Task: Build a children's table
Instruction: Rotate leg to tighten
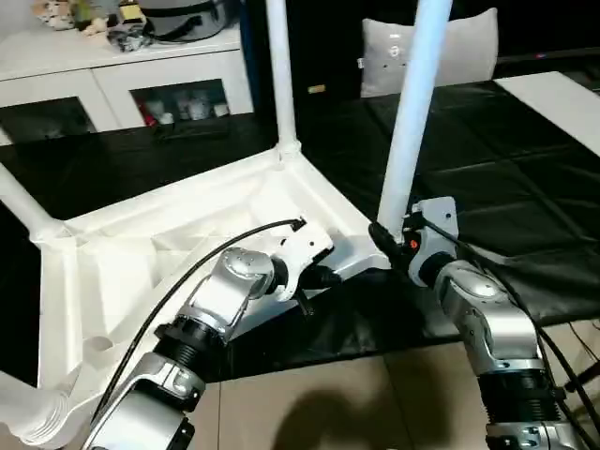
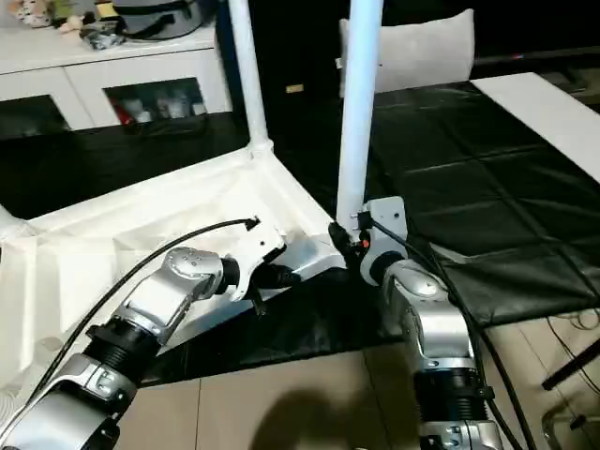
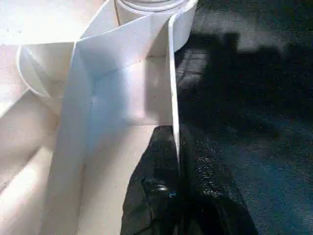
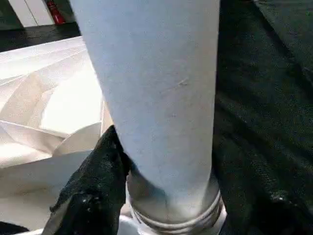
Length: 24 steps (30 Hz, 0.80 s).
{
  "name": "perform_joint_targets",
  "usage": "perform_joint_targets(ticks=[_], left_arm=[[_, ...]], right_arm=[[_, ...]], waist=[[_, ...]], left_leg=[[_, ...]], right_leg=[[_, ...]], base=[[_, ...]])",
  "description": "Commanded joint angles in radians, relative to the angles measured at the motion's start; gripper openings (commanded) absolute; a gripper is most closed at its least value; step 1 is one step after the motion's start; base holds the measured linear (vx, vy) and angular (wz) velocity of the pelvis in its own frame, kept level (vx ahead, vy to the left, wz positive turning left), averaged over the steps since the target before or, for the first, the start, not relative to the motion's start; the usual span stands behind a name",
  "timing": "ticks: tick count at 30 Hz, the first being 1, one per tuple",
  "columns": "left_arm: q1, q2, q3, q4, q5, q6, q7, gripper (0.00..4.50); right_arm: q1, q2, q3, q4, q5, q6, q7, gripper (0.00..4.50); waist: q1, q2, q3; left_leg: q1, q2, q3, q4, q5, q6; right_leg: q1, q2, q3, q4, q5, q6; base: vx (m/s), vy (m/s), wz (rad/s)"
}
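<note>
The children's table lies upside down on a black mat, its ribbed top [image 1: 141,234] facing up. One white leg [image 1: 412,112] stands upright in the near right corner socket and another leg [image 1: 278,75] in the far corner. A third leg [image 1: 23,211] sticks out at the left and a fourth [image 1: 28,412] at the bottom left. My left gripper [image 3: 178,161] is shut on the thin side rim [image 3: 172,88] of the top, close to that near right corner. My right gripper [image 1: 389,244] is at the base of the near leg [image 4: 156,88], just above the socket.
The black mat [image 1: 487,169] covers the work table beyond and to the right. A white low cabinet [image 1: 112,84] with glass doors stands behind, a white cushion [image 1: 469,52] at the back right, and a white board [image 1: 562,103] at the far right. Beige floor tiles [image 1: 356,403] lie near me.
</note>
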Motion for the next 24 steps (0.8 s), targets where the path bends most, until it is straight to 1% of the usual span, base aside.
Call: perform_joint_targets(ticks=[1, 2, 4, 6, 7, 8, 9, 10, 11, 12, 13, 14, 15, 16, 17, 18, 19, 22, 23, 24], left_arm=[[-0.014, -0.003, -0.031, -0.006, 0.014, -0.024, -0.012, 0.0], [-0.014, -0.003, -0.031, -0.005, 0.014, -0.025, -0.011, 0.0], [-0.013, 0.003, -0.033, 0.004, 0.018, -0.037, -0.001, 0.0], [-0.014, 0.007, -0.035, 0.011, 0.022, -0.048, 0.001, 0.0], [-0.012, 0.019, -0.037, 0.016, 0.028, -0.067, -0.007, 0.0], [-0.012, 0.024, -0.037, 0.018, 0.028, -0.072, -0.011, 0.0], [-0.011, 0.025, -0.037, 0.018, 0.028, -0.073, -0.012, 0.0], [-0.01, 0.036, -0.036, 0.019, 0.026, -0.081, -0.022, 0.0], [-0.009, 0.048, -0.036, 0.02, 0.024, -0.088, -0.035, 0.0], [-0.007, 0.062, -0.039, 0.02, 0.024, -0.1, -0.051, 0.0], [-0.007, 0.065, -0.041, 0.02, 0.024, -0.103, -0.055, 0.0], [-0.006, 0.07, -0.042, 0.02, 0.025, -0.108, -0.06, 0.0], [-0.003, 0.086, -0.048, 0.021, 0.03, -0.12, -0.075, 0.0], [-0.002, 0.091, -0.049, 0.023, 0.032, -0.125, -0.077, 0.0], [0.002, 0.111, -0.058, 0.029, 0.038, -0.15, -0.092, 0.0], [0.002, 0.112, -0.059, 0.029, 0.038, -0.152, -0.094, 0.0], [0.008, 0.125, -0.066, 0.027, 0.038, -0.17, -0.112, 0.0], [0.02, 0.147, -0.077, 0.015, 0.032, -0.205, -0.156, 0.0], [0.029, 0.158, -0.081, 0.003, 0.023, -0.225, -0.185, 0.0], [0.031, 0.162, -0.082, 0.0, 0.02, -0.235, -0.196, 0.0]], right_arm=[[0.018, 0.005, 0.029, 0.011, 0.0, 0.024, 0.014, 3.02], [0.019, 0.003, 0.029, 0.011, 0.0, 0.024, 0.015, 3.08], [0.025, -0.014, 0.026, 0.005, 0.006, 0.015, 0.029, 3.47], [0.029, -0.025, 0.025, 0.002, 0.01, 0.008, 0.044, 3.5], [0.041, -0.055, 0.025, -0.014, 0.021, 0.006, 0.089, 3.7], [0.046, -0.069, 0.024, -0.02, 0.025, 0.006, 0.109, 3.7], [0.047, -0.071, 0.024, -0.021, 0.026, 0.006, 0.112, 3.83], [0.057, -0.1, 0.028, -0.03, 0.033, 0.005, 0.152, 3.91], [0.069, -0.133, 0.033, -0.039, 0.04, 0.002, 0.197, 3.91], [0.08, -0.157, 0.03, -0.05, 0.054, 0.005, 0.231, 4.12], [0.082, -0.162, 0.028, -0.053, 0.057, 0.006, 0.238, 4.22], [0.085, -0.169, 0.026, -0.056, 0.063, 0.007, 0.248, 4.29], [0.096, -0.199, 0.02, -0.063, 0.075, 0.001, 0.286, 4.29], [0.099, -0.208, 0.018, -0.064, 0.078, -0.002, 0.298, 4.44], [0.108, -0.24, 0.009, -0.066, 0.089, -0.014, 0.341, 4.44], [0.109, -0.242, 0.009, -0.066, 0.09, -0.015, 0.344, 4.44], [0.113, -0.26, 0.003, -0.067, 0.097, -0.024, 0.369, 4.44], [0.121, -0.291, -0.004, -0.069, 0.113, -0.046, 0.419, 4.44], [0.13, -0.304, -0.01, -0.084, 0.145, -0.044, 0.467, 4.28], [0.134, -0.308, -0.009, -0.092, 0.153, -0.046, 0.483, 4.28]], waist=[[0.008, -0.011, -0.055], [0.009, -0.011, -0.056], [0.013, -0.01, -0.057], [0.016, -0.011, -0.056], [0.021, -0.01, -0.056], [0.023, -0.011, -0.056], [0.024, -0.01, -0.055], [0.025, -0.01, -0.055], [0.027, -0.009, -0.056], [0.028, -0.011, -0.055], [0.03, -0.01, -0.057], [0.029, -0.016, -0.058], [0.031, -0.012, -0.059], [0.03, -0.012, -0.058], [0.03, -0.014, -0.058], [0.032, -0.015, -0.058], [0.033, -0.013, -0.059], [0.034, -0.014, -0.06], [0.034, -0.015, -0.059], [0.035, -0.015, -0.059]], left_leg=[[-0.012, 0.018, -0.003, -0.065, -0.18, 0.079], [-0.012, 0.018, -0.003, -0.065, -0.175, 0.08], [-0.012, 0.019, -0.003, -0.065, -0.161, 0.081], [-0.012, 0.02, -0.002, -0.065, -0.169, 0.082], [-0.012, 0.02, -0.002, -0.065, -0.17, 0.083], [-0.012, 0.02, -0.002, -0.065, -0.17, 0.084], [-0.012, 0.02, -0.002, -0.065, -0.17, 0.086], [-0.012, 0.02, -0.002, -0.064, -0.171, 0.086], [-0.013, 0.019, -0.003, -0.064, -0.168, 0.087], [-0.015, 0.02, -0.002, -0.063, -0.166, 0.093], [-0.015, 0.021, -0.003, -0.062, -0.156, 0.098], [-0.016, 0.02, -0.003, -0.062, -0.15, 0.1], [-0.016, 0.021, -0.004, -0.062, -0.146, 0.103], [-0.016, 0.022, -0.003, -0.061, -0.15, 0.104], [-0.016, 0.022, -0.002, -0.06, -0.147, 0.105], [-0.017, 0.021, -0.003, -0.06, -0.148, 0.108], [-0.016, 0.021, -0.003, -0.059, -0.146, 0.112], [-0.016, 0.022, -0.002, -0.058, -0.143, 0.116], [-0.017, 0.023, -0.002, -0.058, -0.142, 0.117], [-0.017, 0.023, -0.002, -0.058, -0.143, 0.12]], right_leg=[[0.058, -0.052, 0.039, -0.075, -0.353, -0.136], [0.059, -0.052, 0.039, -0.074, -0.347, -0.138], [0.061, -0.052, 0.039, -0.071, -0.33, -0.143], [0.06, -0.051, 0.038, -0.072, -0.339, -0.14], [0.061, -0.053, 0.038, -0.073, -0.351, -0.134], [0.062, -0.052, 0.039, -0.073, -0.355, -0.131], [0.062, -0.053, 0.039, -0.073, -0.359, -0.129], [0.061, -0.053, 0.039, -0.074, -0.363, -0.128], [0.063, -0.052, 0.038, -0.073, -0.362, -0.125], [0.064, -0.052, 0.038, -0.073, -0.357, -0.124], [0.064, -0.054, 0.039, -0.072, -0.349, -0.126], [0.063, -0.053, 0.039, -0.072, -0.345, -0.127], [0.064, -0.053, 0.038, -0.068, -0.334, -0.135], [0.063, -0.052, 0.039, -0.069, -0.331, -0.135], [0.063, -0.053, 0.038, -0.068, -0.328, -0.138], [0.064, -0.053, 0.037, -0.069, -0.331, -0.138], [0.063, -0.054, 0.037, -0.068, -0.332, -0.138], [0.062, -0.054, 0.038, -0.068, -0.328, -0.142], [0.063, -0.054, 0.037, -0.067, -0.327, -0.144], [0.063, -0.054, 0.037, -0.067, -0.327, -0.145]], base=[[0.0, 0.0, 0.0], [0.0, 0.0, 0.0], [0.0, 0.0, 0.0], [0.0, 0.0, 0.0], [0.0, 0.0, 0.0], [0.0, 0.0, 0.0], [0.0, 0.0, 0.0], [0.0, 0.0, 0.0], [0.0, 0.0, 0.0], [0.0, 0.0, 0.0], [0.0, 0.0, 0.0], [0.0, 0.0, 0.0], [0.0, 0.0, 0.0], [0.0, 0.0, 0.0], [0.0, 0.0, 0.0], [0.0, 0.0, 0.0], [0.0, 0.0, 0.0], [0.0, 0.0, 0.0], [0.0, 0.0, 0.0], [0.0, 0.0, 0.0]])
